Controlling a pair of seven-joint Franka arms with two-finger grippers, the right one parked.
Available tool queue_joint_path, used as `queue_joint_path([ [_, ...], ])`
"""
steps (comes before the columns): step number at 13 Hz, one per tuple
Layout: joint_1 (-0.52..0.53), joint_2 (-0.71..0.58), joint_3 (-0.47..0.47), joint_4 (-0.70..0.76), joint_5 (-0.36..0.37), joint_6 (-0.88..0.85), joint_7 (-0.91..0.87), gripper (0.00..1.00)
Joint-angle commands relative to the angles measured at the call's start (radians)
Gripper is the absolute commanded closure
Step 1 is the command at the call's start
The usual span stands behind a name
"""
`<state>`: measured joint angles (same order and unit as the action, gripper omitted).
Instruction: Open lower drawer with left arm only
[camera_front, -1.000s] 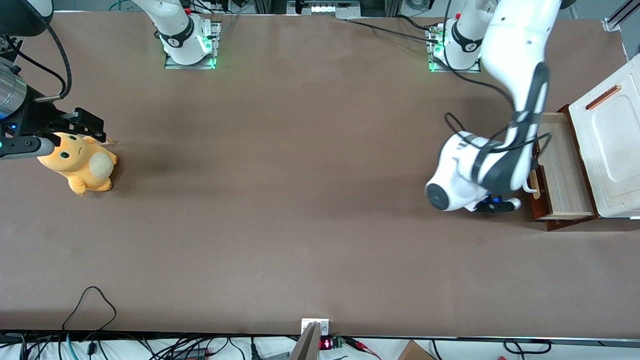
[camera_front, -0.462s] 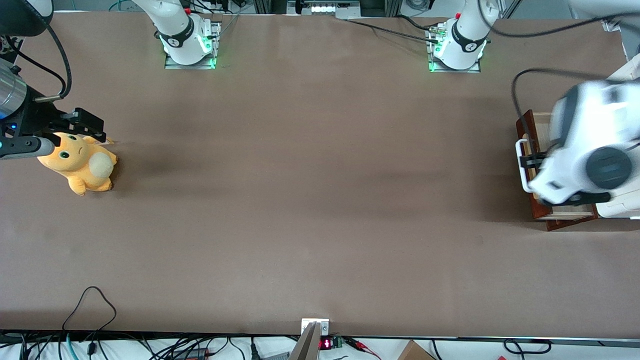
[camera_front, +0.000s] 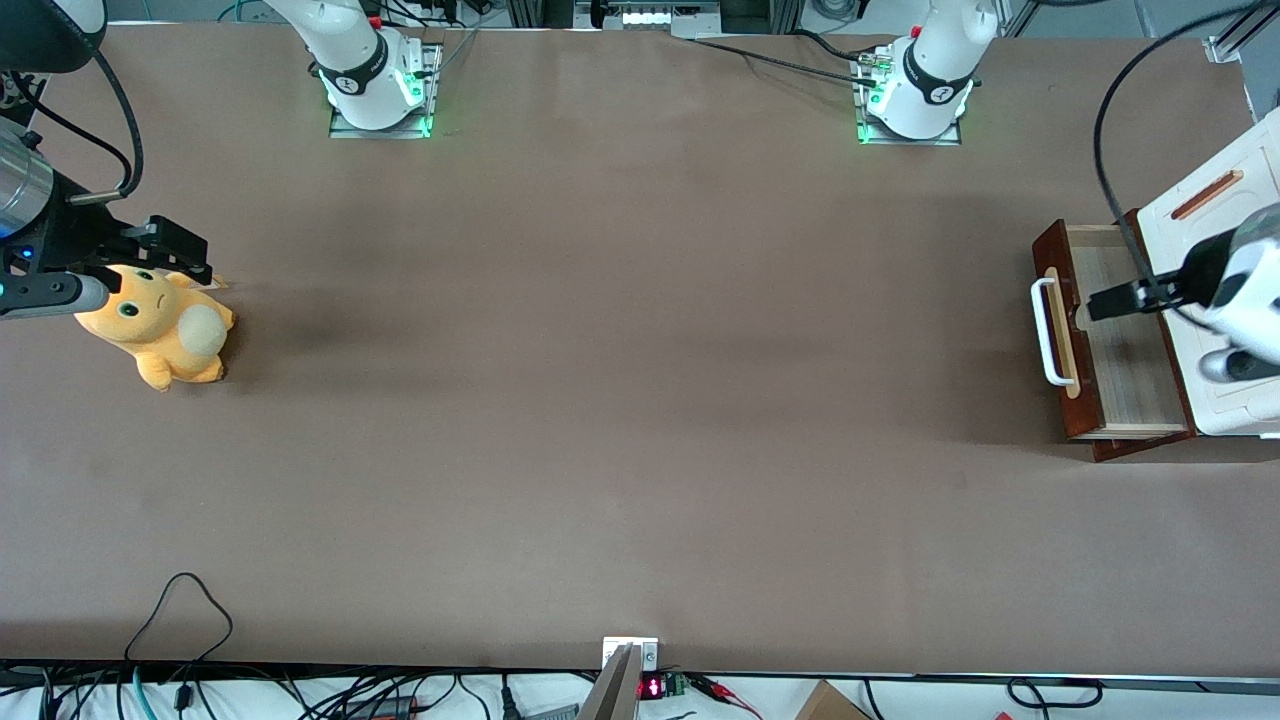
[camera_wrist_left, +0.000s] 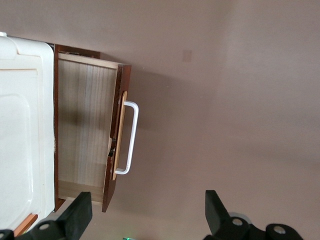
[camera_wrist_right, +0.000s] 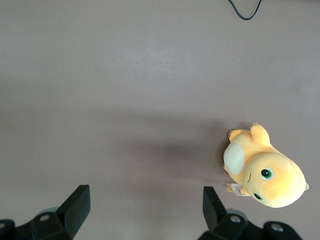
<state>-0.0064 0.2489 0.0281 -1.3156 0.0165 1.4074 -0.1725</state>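
The lower drawer (camera_front: 1125, 350) stands pulled out of the white cabinet (camera_front: 1225, 260) at the working arm's end of the table. Its light wood inside (camera_wrist_left: 82, 130) is bare, and its white bar handle (camera_front: 1045, 330) sits on the dark red-brown front. The left arm (camera_front: 1245, 290) hangs high above the cabinet and drawer. Its black gripper (camera_front: 1120, 300) is over the drawer's inside and touches nothing. In the left wrist view the gripper (camera_wrist_left: 147, 207) is open, with only table between its fingers, and the handle (camera_wrist_left: 131, 137) lies well clear of it.
An orange plush toy (camera_front: 160, 325) lies toward the parked arm's end of the table. Two arm bases (camera_front: 375, 80) (camera_front: 920, 85) are bolted at the table edge farthest from the front camera. A black cable loop (camera_front: 180, 600) lies near the nearest edge.
The left arm has swung from in front of the drawer up and over the cabinet, uncovering the handle. The drawer stays pulled out.
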Motion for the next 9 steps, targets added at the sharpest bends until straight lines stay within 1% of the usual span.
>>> queue_joint_path([
  [1,0.004,-0.026,-0.020,-0.007,-0.020,0.034,0.013,0.00],
  [2,-0.007,-0.026,-0.022,-0.019,-0.015,0.082,0.011,0.00],
  [3,0.006,-0.033,-0.039,-0.045,-0.018,0.084,0.019,0.00],
  [6,0.046,-0.060,-0.060,-0.094,-0.023,0.079,0.172,0.00],
  [7,0.057,-0.069,-0.074,-0.114,-0.023,0.078,0.198,0.00],
  [9,0.057,-0.082,-0.079,-0.103,-0.021,0.055,0.196,0.00],
])
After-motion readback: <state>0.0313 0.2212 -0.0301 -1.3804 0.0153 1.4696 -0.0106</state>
